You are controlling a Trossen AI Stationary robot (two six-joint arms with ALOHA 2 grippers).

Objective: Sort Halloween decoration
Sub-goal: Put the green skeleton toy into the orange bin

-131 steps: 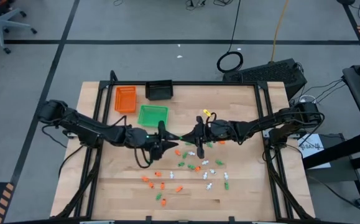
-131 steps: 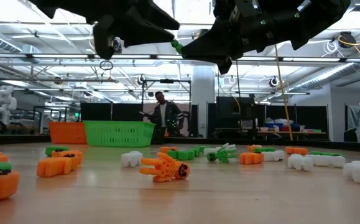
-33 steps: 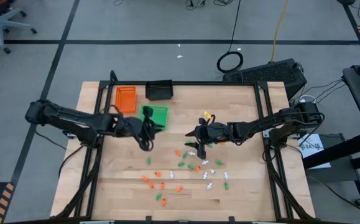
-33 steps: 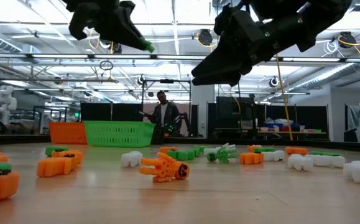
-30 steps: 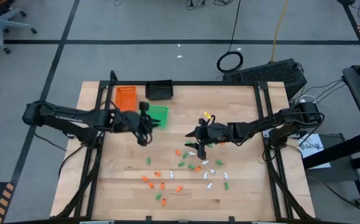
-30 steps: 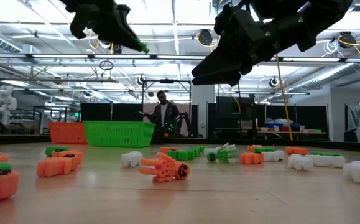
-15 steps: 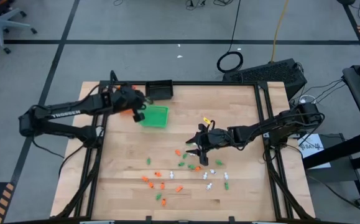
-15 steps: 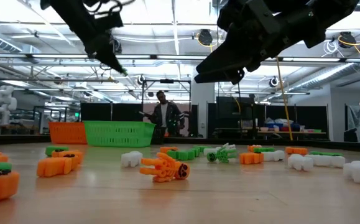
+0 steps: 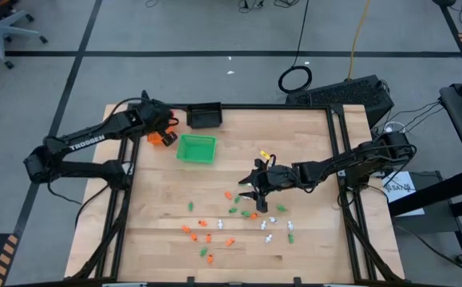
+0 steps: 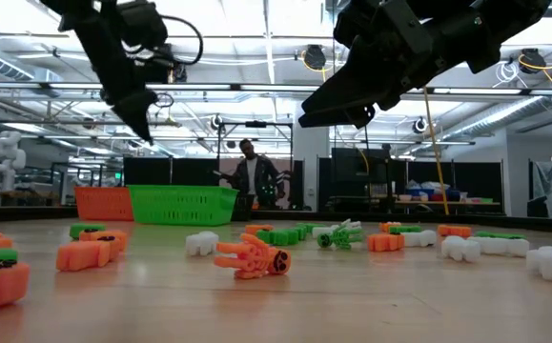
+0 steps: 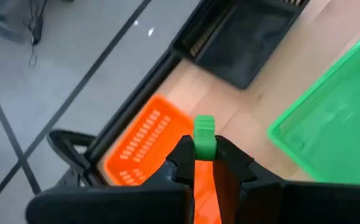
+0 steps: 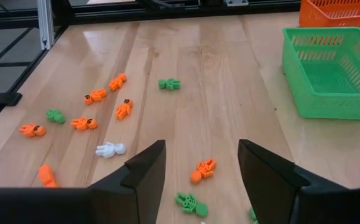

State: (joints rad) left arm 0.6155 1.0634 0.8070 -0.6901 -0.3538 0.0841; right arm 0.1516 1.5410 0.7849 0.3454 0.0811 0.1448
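Over at the far left corner of the table the left gripper hangs above the orange tray, its fingers pinched together on a small green piece. Just right of the orange tray sits the green tray, and behind them the black tray at the far edge. Toward the middle, the right gripper hovers above the wood with its fingers spread apart and nothing between them. Below and around it the Halloween decoration lies scattered, orange, green and white bits spread across the near middle of the table, well apart from the trays
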